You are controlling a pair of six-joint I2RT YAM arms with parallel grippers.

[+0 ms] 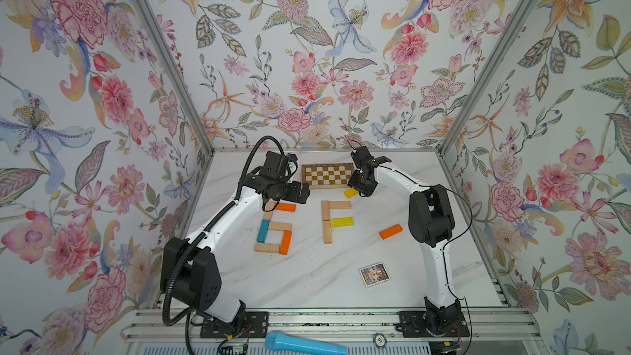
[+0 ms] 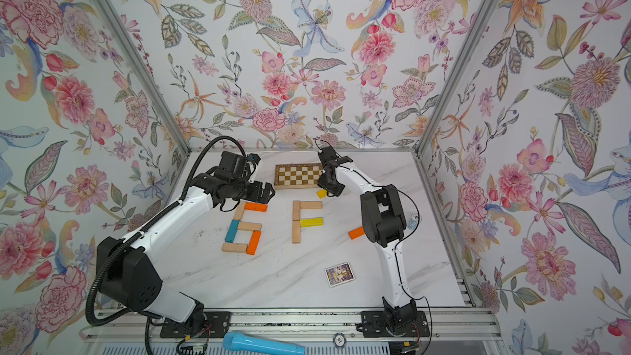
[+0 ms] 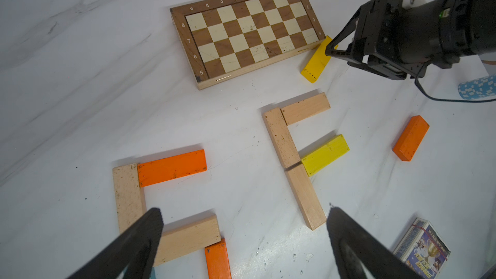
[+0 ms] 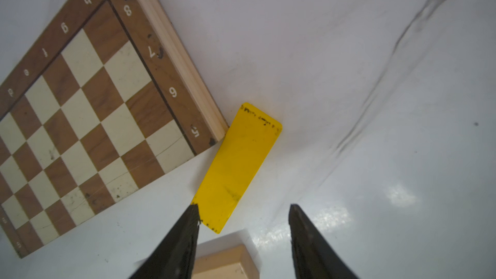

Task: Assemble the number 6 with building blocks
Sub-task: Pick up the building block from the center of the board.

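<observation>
Block [image 4: 236, 167]: yellow, touching board [image 4: 171, 76] corner, end by right hand [image 4: 244, 206] tip.
Right hand: half open, empty.
Left hand [image 3: 244, 210]: wide, empty.
Room: open desk [image 4: 349, 76] beside block.

Loose yellow block [image 4: 236, 167] lies flat, slanted, just ahead of my right gripper [image 4: 244, 207], possibly touching one fingertip. Behind the gripper, four blocks [image 1: 326, 215] form an F; further left, six blocks [image 1: 280, 226] form a 6.
</observation>
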